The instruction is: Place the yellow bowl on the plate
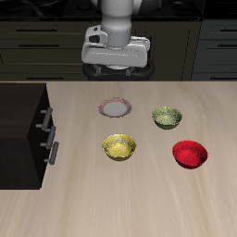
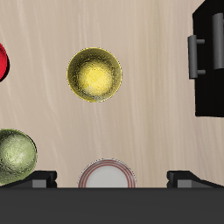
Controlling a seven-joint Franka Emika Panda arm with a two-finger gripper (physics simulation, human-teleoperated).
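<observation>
Looking down through the wrist camera, I see the small round yellow bowl [image 2: 94,74] sitting upright on the pale wood-grain table [image 2: 149,131], its glossy inside mottled and its rim thin and dark. The small flat round plate [image 2: 108,175], white-grey in the centre with a thin pinkish-red rim, lies apart from it, partly cut off by the gripper body. The olive-green round bowl [image 2: 15,156] and the glossy red bowl [image 2: 3,63] show only in part at the frame edges.

In the exterior view, the yellow bowl [image 1: 119,146] rests nearer the table's front edge than the plate [image 1: 115,108], with bare wood between them. The olive-green bowl [image 1: 167,116] stands beside the plate; the red bowl [image 1: 190,153] stands beside the yellow one. A black boxy cabinet [image 1: 26,134] with grey bar handles occupies one side of the table.

The gripper [image 1: 117,65] hangs high above the table behind the plate, holding nothing. Both dark fingertips [image 2: 42,179] stand far apart.
</observation>
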